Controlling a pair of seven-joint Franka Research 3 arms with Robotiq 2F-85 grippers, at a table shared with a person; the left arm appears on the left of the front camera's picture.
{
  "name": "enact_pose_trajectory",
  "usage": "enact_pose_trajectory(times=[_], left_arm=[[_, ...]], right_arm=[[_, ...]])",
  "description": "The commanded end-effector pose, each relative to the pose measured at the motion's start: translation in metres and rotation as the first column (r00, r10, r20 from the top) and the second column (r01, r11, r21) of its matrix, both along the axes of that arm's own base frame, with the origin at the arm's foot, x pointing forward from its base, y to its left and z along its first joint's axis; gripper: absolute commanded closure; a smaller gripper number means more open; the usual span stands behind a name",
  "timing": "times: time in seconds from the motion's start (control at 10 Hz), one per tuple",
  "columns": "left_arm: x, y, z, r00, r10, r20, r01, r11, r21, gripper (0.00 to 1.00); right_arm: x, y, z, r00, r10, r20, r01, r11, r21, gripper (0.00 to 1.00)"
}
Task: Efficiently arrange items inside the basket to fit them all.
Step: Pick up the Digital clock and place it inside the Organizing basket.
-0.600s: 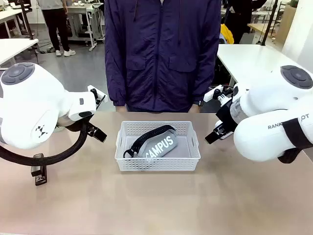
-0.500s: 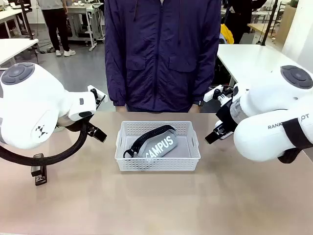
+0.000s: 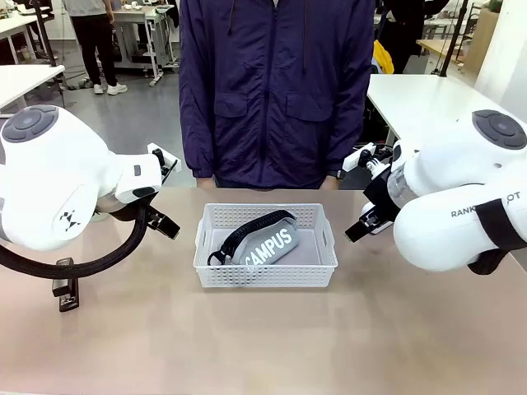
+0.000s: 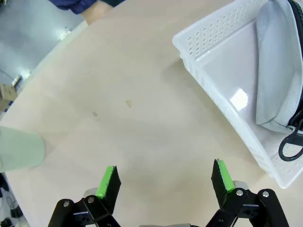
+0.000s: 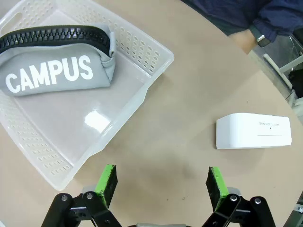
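basket: the white basket [image 3: 265, 276] is sitting on the table [image 3: 263, 346] in the middle, between the two arms and just in front of the person [image 3: 276, 90].
pouch: the grey pouch [image 3: 272, 245] with the lettering "campus" is lying inside the basket. it is running slantwise from the near left corner toward the far right, with the black strap [image 3: 251, 224] lying along its upper side. the floor of the basket beside it is showing bare.
ring: the black ring [image 4: 289, 144] is lying at the near end of the pouch, inside the basket.
white box: the white rounded box [image 5: 253, 131] is lying flat on the table outside the basket, apart from it, toward the edge where the person's hand [image 5: 244, 40] is resting.
cup: the pale green cup [image 4: 19, 149] is showing at the left edge of the left wrist view, on the table and well apart from the basket.
left gripper: the left gripper [image 4: 165, 169] is hanging over bare table beside a corner of the basket. its jaws are standing wide apart and are gripping nothing.
right gripper: the right gripper [image 5: 162, 171] is hanging over the table between the basket and the white box. its jaws are also standing wide apart and are gripping nothing.
arms: the left arm [image 3: 58, 189] and the right arm [image 3: 457, 214] are staying on their own sides of the basket, neither touching it.
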State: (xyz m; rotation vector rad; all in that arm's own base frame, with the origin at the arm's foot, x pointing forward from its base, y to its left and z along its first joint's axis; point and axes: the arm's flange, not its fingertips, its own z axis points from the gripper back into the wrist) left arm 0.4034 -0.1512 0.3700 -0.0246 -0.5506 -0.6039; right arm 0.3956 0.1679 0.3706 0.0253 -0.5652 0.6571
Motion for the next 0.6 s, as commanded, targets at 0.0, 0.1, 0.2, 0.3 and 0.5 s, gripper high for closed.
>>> enact_pose_trajectory(times=[0.0,0.1,0.2,0.3,0.5], left_arm=[[0.0000,-0.0001,0.0001,1.000,-0.001,0.000,0.001,1.000,0.000,0.00],[0.0000,-0.0001,0.0001,1.000,-0.001,0.000,0.001,1.000,0.000,0.00],[0.0000,-0.0001,0.0001,1.000,-0.001,0.000,0.001,1.000,0.000,0.00],[0.0000,-0.0001,0.0001,1.000,-0.001,0.000,0.001,1.000,0.000,0.00],[0.0000,-0.0001,0.0001,1.000,-0.001,0.000,0.001,1.000,0.000,0.00]], right_arm=[[0.0000,-0.0001,0.0001,1.000,-0.001,0.000,0.001,1.000,0.001,0.00],[0.0000,-0.0001,0.0001,1.000,-0.001,0.000,0.001,1.000,0.001,0.00],[0.0000,-0.0001,0.0001,1.000,-0.001,0.000,0.001,1.000,0.001,0.00],[0.0000,-0.0001,0.0001,1.000,-0.001,0.000,0.001,1.000,0.001,0.00],[0.0000,-0.0001,0.0001,1.000,-0.001,0.000,0.001,1.000,0.001,0.00]])
